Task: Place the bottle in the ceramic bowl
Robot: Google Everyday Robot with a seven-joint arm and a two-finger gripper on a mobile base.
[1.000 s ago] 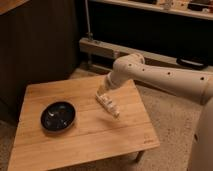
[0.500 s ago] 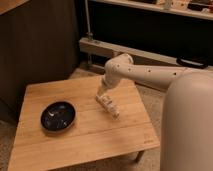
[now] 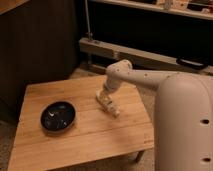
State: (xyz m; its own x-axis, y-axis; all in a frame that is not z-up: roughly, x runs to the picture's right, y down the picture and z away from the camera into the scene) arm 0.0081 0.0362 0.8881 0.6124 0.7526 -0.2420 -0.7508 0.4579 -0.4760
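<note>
Currently the arm reaches in from the right, where its large white housing [image 3: 182,125] fills the lower right of the camera view. The long forearm link runs leftward to a rounded joint [image 3: 120,67] above the table's far edge. From there the wrist section drops steeply, down and slightly left, to the gripper [image 3: 103,96].

The gripper sits low over the table [image 3: 90,145], right of centre and nearer the far edge. It is above the upper-left end of the bottle [image 3: 112,107]. How far it is open, and whether it has hold of the bottle, cannot be told.

The bottle lies on its side on the tabletop, angled from upper left to lower right (cream-white against the pale wood). The ceramic bowl [image 3: 58,116] stands upright on the left half of the table, well apart from the bottle, dark and glossy with faint light flecks inside.

The table is light planked wood. Behind it are a dark wood panel [image 3: 40,45], a vertical metal pole [image 3: 87,22] and a pale horizontal beam [image 3: 150,56] along the back.
</note>
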